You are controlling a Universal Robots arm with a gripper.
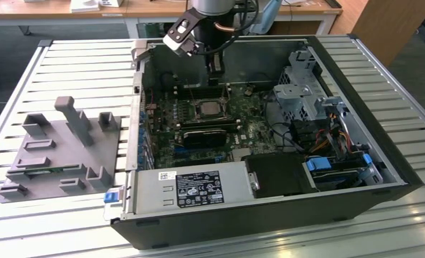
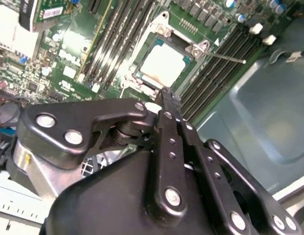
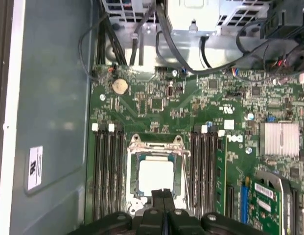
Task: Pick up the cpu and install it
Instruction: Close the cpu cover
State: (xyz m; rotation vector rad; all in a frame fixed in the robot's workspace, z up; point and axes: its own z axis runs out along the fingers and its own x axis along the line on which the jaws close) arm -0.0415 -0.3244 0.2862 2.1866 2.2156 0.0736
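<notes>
cpu (image 3: 155, 175) edge partly behind pincer (image 3: 163, 194)

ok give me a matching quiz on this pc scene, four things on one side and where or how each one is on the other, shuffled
Things:
1. cpu
2. grey holder block
3. end effector
4. coin cell

Descriptions:
a. on the slatted table, to the exterior view's left of the case
b. round and silver, on the green board
c. lying in the socket
d. shut and empty, close by the socket

Pairs: 1-c, 2-a, 3-d, 4-b
</notes>
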